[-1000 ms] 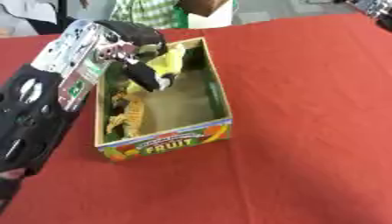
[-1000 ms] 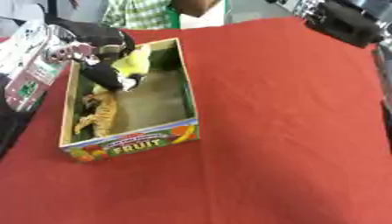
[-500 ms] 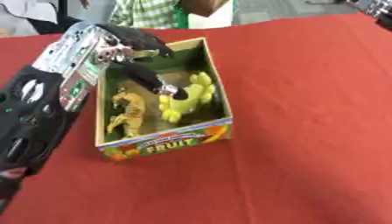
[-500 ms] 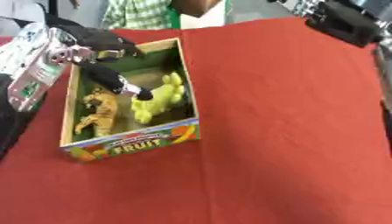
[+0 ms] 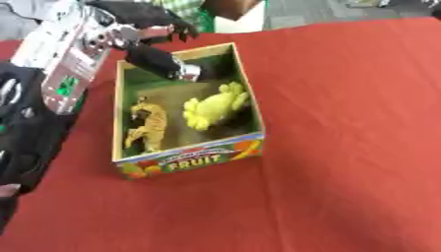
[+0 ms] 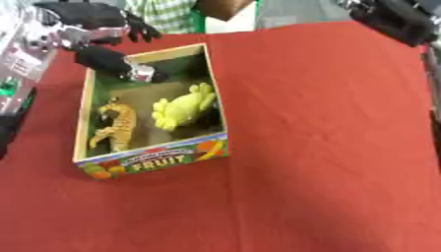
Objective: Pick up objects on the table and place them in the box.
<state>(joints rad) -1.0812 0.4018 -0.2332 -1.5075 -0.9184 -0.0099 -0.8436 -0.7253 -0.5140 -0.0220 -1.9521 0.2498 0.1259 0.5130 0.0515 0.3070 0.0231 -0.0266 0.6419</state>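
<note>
Yellow toy (image 5: pixel 215 105) dropped from our left hand (image 5: pixel 151 34) into box (image 5: pixel 246 98); hand now open, empty, lifting. Worktop (image 5: pixel 344 147) shows nothing left.

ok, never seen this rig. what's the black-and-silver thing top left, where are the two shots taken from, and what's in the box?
Both shots come from one stereo camera in a humanoid robot's head, looking down: its left and right eyes, so they nearly match. The black-and-silver thing is its left arm; the left hand hovers over the far end of the box, holding nothing. The box sits on a red table and contains a tiger toy and a yellow-green toy. A dark shape shows top right, likely the other arm; I can't tell.
</note>
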